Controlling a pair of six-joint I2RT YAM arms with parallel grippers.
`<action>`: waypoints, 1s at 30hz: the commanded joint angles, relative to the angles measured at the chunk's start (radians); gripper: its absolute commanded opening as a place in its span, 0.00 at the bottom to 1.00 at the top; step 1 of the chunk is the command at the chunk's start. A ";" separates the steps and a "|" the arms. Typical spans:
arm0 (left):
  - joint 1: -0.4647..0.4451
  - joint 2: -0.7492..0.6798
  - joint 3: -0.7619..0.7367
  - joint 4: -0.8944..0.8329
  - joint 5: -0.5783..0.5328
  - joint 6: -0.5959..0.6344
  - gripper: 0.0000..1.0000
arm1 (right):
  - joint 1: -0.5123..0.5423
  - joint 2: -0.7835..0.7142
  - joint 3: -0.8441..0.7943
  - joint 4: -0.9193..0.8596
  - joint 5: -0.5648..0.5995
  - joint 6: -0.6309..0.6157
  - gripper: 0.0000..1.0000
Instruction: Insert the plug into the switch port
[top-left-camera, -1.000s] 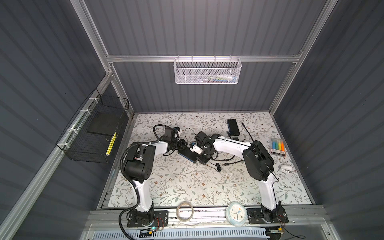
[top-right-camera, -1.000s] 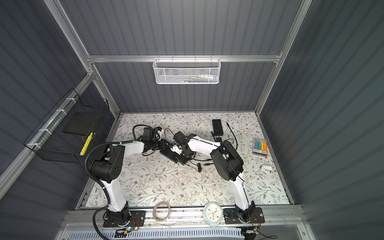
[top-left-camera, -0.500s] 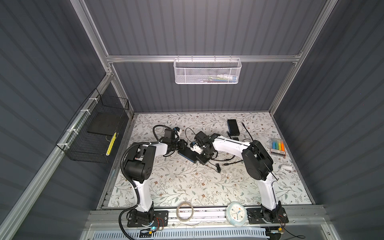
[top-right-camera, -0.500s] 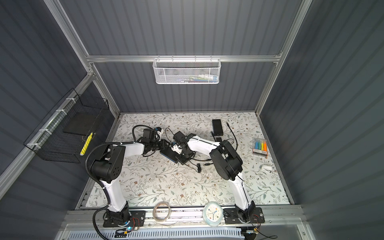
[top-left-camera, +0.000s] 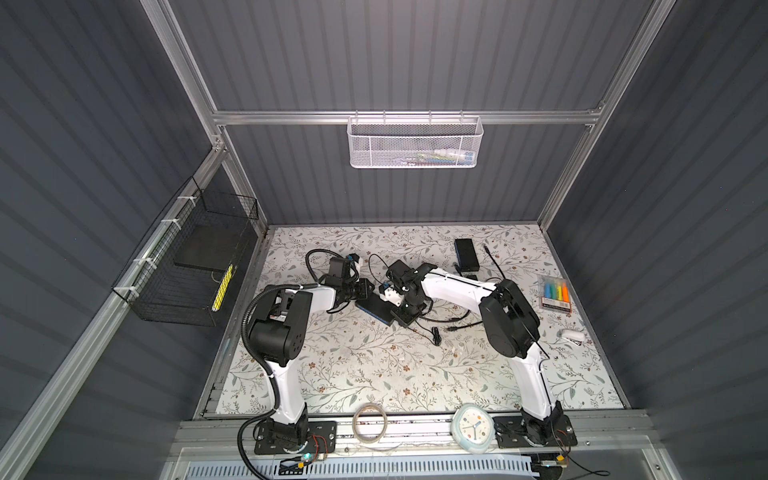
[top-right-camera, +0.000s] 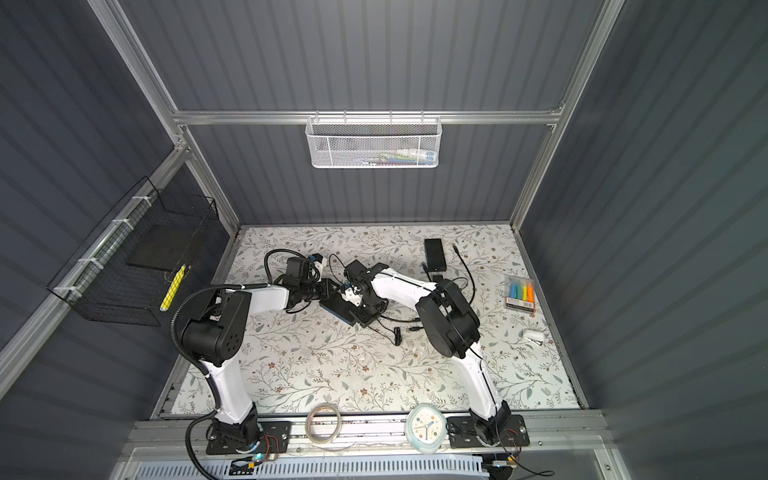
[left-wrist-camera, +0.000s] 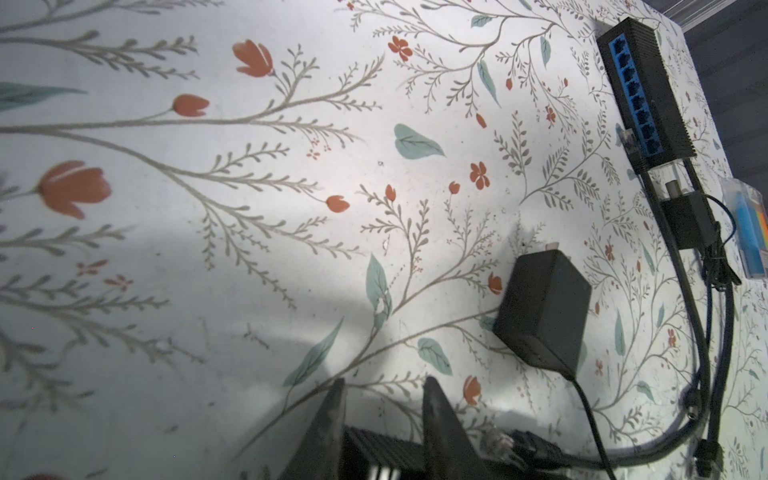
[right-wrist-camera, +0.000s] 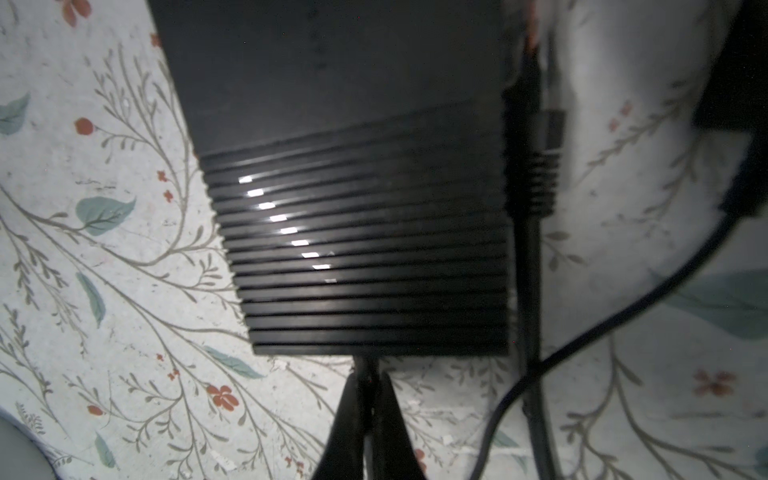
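The black ribbed switch (top-left-camera: 376, 309) (top-right-camera: 338, 311) lies on the floral mat between my two grippers, its blue port side facing the front. My left gripper (top-left-camera: 368, 295) (left-wrist-camera: 384, 415) is part open around one end of the switch (left-wrist-camera: 374, 451). My right gripper (top-left-camera: 400, 318) (right-wrist-camera: 368, 376) is shut, its tips against the opposite end of the switch (right-wrist-camera: 353, 208). The clear plug (left-wrist-camera: 496, 442) on a black cable lies just beside the switch. That cable's ribbed boot (right-wrist-camera: 536, 183) runs along the switch's side. Whether the plug sits in a port is hidden.
A second switch (top-left-camera: 465, 253) (left-wrist-camera: 644, 91) lies at the back right, with a black power adapter (left-wrist-camera: 544, 311) and loose cables (top-left-camera: 436, 328) nearby. A marker pack (top-left-camera: 555, 293) lies right. A clock (top-left-camera: 473, 428) and a tape roll (top-left-camera: 370, 424) sit at the front.
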 joint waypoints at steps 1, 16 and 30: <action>-0.047 0.022 -0.038 -0.126 0.056 -0.012 0.31 | 0.005 0.013 0.069 0.188 0.002 0.008 0.00; -0.049 0.022 -0.043 -0.115 0.068 -0.020 0.31 | 0.005 0.055 0.151 0.183 -0.004 0.018 0.00; -0.069 0.033 -0.050 -0.099 0.063 -0.029 0.31 | 0.006 0.067 0.192 0.177 -0.012 0.030 0.00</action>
